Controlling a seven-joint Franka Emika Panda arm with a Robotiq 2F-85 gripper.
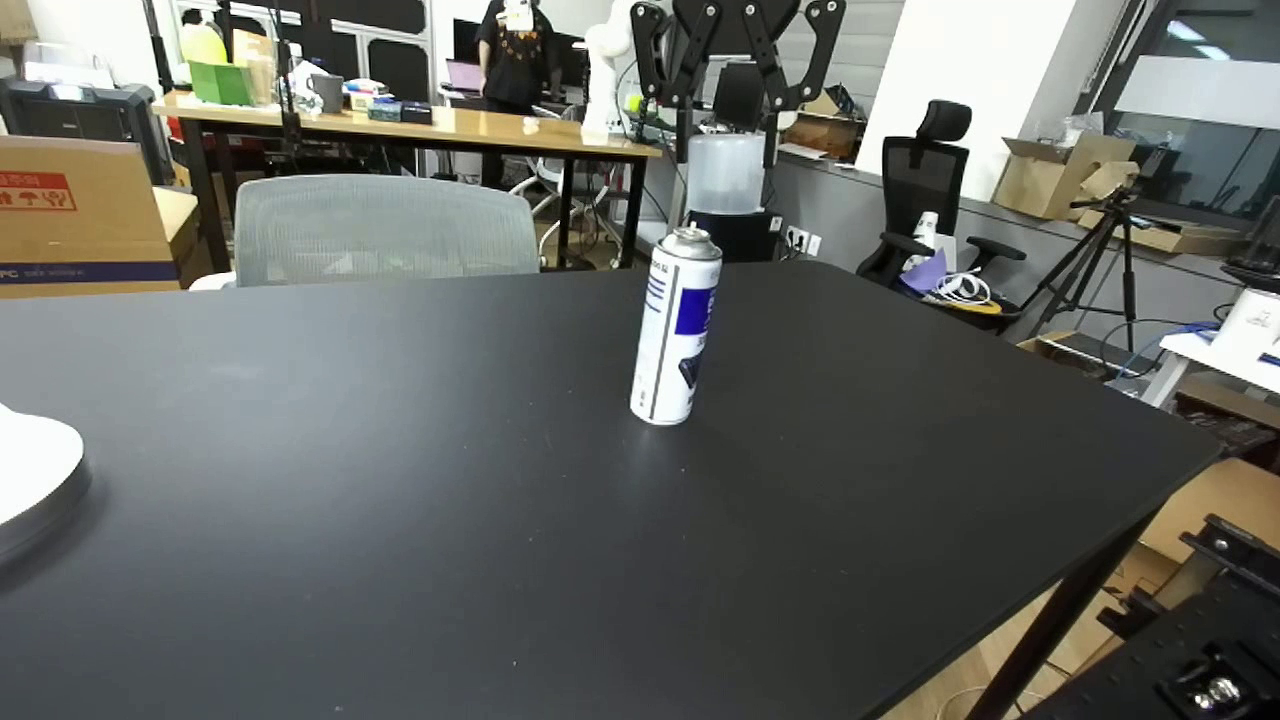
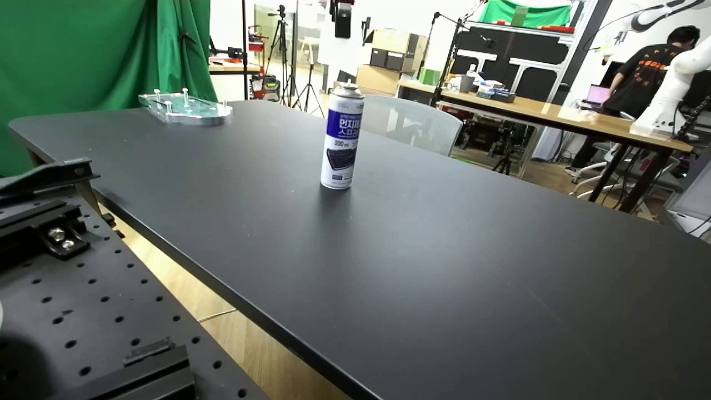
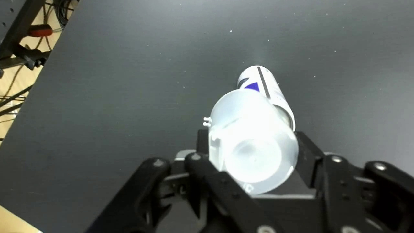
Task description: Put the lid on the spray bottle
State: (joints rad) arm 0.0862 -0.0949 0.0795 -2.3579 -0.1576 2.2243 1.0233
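The spray bottle (image 1: 677, 325) is a white can with blue markings and stands upright on the black table. It also stands upright in an exterior view (image 2: 341, 139). My gripper (image 1: 727, 158) is shut on the translucent lid (image 1: 725, 175), above the table and apart from the bottle in that view. In the wrist view, the lid (image 3: 255, 142) sits between both fingers (image 3: 253, 147) and hides part of the bottle (image 3: 266, 84) below it. In an exterior view, only a dark part of the gripper (image 2: 343, 22) shows at the top; the lid is lost in bright background there.
The black table (image 1: 400, 520) bears a white rounded object (image 1: 35, 470) at its edge. A clear plate with white pegs (image 2: 189, 108) lies on the table's far end. A grey chair (image 1: 385, 230) stands behind the table. A perforated black mount (image 2: 111, 289) is beside it.
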